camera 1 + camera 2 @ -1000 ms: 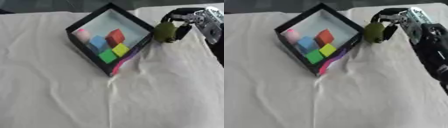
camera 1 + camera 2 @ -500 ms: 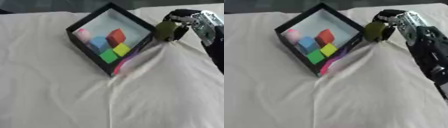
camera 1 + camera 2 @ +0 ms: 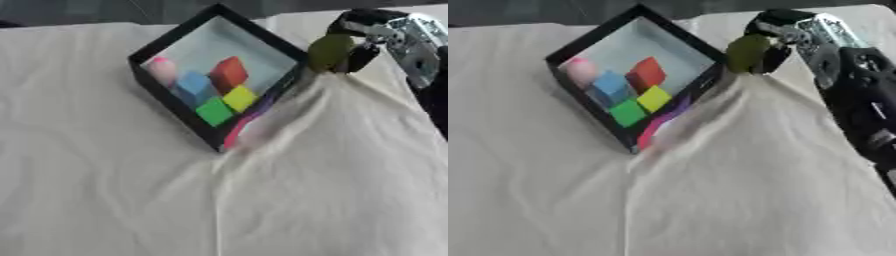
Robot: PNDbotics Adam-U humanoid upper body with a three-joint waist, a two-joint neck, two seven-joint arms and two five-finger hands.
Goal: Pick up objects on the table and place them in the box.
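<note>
- Pretty far along, I'd say: the black square box with the pale blue floor already has a pink roundish piece, plus blue, red, yellow and green blocks inside.
- The right hand has its fingers curled around a dark olive-green rounded object, just right of the box's rim.
- Only that drop looks left. Left hand isn't visible.

Cream cloth covers table — wrinkled, long crease down middle; dark background strip at far edge.
</note>
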